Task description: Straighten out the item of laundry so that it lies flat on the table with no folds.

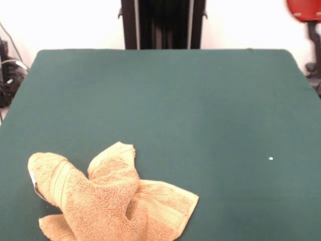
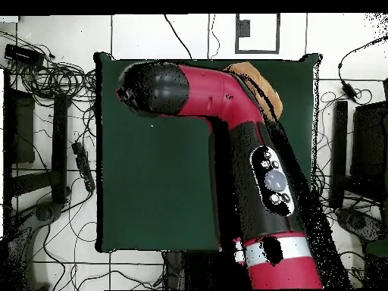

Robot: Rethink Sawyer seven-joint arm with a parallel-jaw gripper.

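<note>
White wall [image 1: 65, 22] behind; pale tiled floor [image 2: 136, 273] strewn with black cables [image 2: 57, 72], dark equipment [image 2: 19, 125] alongside.

Red-black arm [image 2: 227, 144] bent (elbow raised)

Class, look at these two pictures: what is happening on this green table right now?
An orange-tan terry towel lies crumpled near one edge of the green table, bunched into humps and folds, with one corner spread out flat. Nothing is touching it in the front view. From overhead, the red and black robot arm reaches across the table and hides most of the towel; its gripper does not show in either view. So the towel has yet to be straightened. A small white speck sits on the cloth.
</note>
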